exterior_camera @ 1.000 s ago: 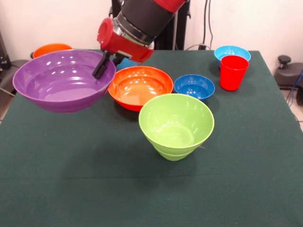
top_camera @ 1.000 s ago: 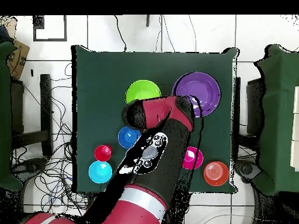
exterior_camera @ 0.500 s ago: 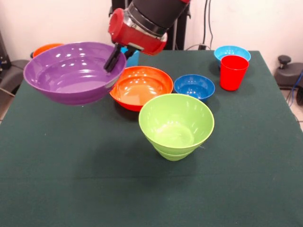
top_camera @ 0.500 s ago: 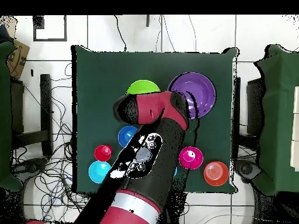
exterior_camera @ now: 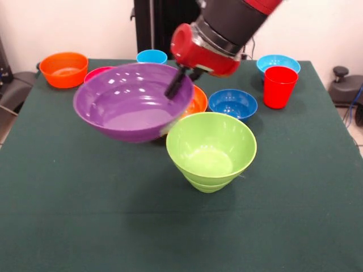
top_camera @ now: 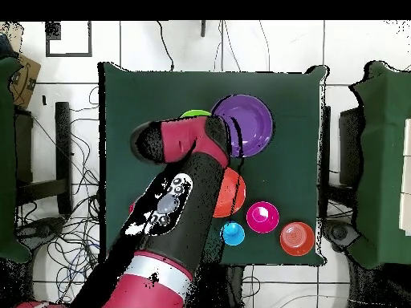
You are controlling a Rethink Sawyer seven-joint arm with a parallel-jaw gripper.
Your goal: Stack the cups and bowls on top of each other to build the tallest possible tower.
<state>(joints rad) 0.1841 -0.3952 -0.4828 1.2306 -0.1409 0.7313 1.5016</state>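
purple bowl point(exterior_camera: 133, 102) hangs from the hand point(exterior_camera: 177, 86), clamped on its rim.

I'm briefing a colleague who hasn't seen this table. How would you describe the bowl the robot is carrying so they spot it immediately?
Start at the red and black arm's gripper, above the middle of the green table. It grips the rim of the large purple bowl, tilted in the air beside the lime green bowl. It is the only purple bowl, and the only one off the table.
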